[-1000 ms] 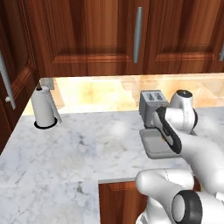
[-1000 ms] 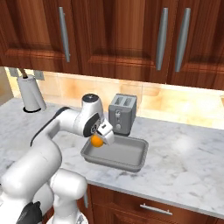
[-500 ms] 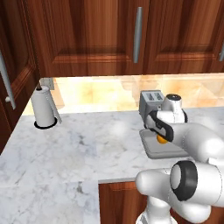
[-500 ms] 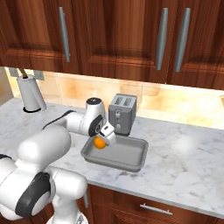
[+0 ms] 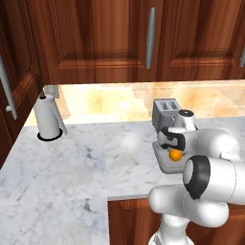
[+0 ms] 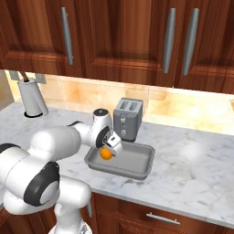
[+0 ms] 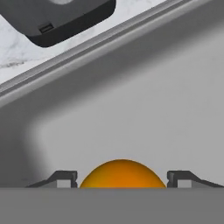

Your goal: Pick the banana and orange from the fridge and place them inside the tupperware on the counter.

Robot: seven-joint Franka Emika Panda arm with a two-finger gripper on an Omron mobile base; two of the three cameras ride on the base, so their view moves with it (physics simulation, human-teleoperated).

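Left base view: the gripper holds the orange over the near-left end of the tupperware, which sits on the counter just in front of the toaster.

Right base view: the orange hangs inside the tupperware's left end.

Hand view: both fingertips flank the orange, clamped on it, above the tupperware floor.

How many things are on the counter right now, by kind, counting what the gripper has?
Fruit: 1, the orange, between the gripper's fingers over the tupperware
Containers: 1, the tupperware
Appliances: 1, the toaster
Paper towel rolls: 1
Total: 4
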